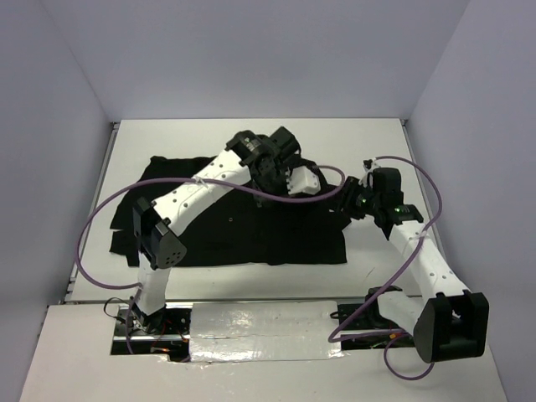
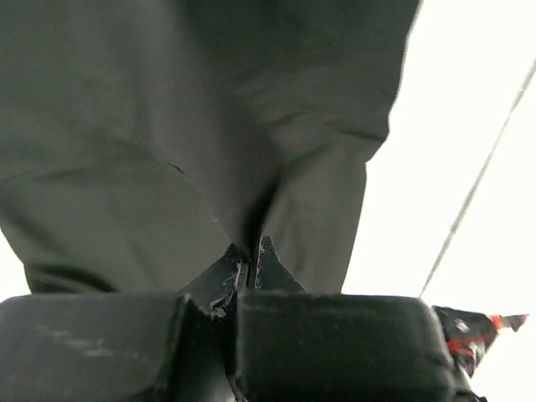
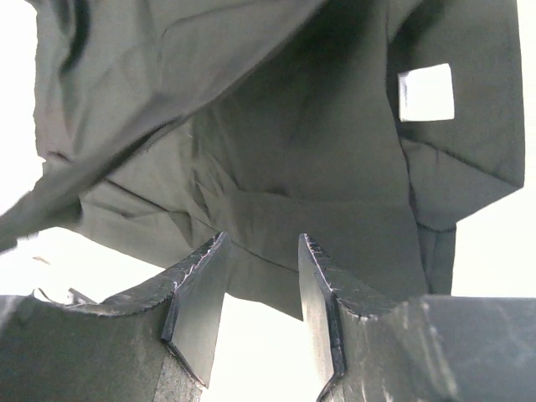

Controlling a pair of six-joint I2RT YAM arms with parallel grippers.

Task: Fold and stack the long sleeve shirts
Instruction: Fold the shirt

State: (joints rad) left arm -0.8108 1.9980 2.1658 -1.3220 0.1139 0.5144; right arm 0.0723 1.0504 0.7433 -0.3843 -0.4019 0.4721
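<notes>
The black long sleeve shirt (image 1: pixel 234 230) lies spread across the middle of the white table. My left gripper (image 1: pixel 316 186) is over the shirt's right upper part; in the left wrist view it (image 2: pixel 249 253) is shut on a raised fold of the black fabric (image 2: pixel 167 126). My right gripper (image 1: pixel 350 203) is at the shirt's right edge. In the right wrist view it (image 3: pixel 261 241) is open, with the hem of the shirt (image 3: pixel 318 151) lying between the fingertips. A small white neck label (image 3: pixel 425 92) shows on the fabric beyond the jaws.
The white table (image 1: pixel 377 142) is walled in by pale panels at the back and both sides. Purple cables (image 1: pixel 92 230) loop from both arms over the table. A silver taped strip (image 1: pixel 268 331) runs along the near edge between the arm bases.
</notes>
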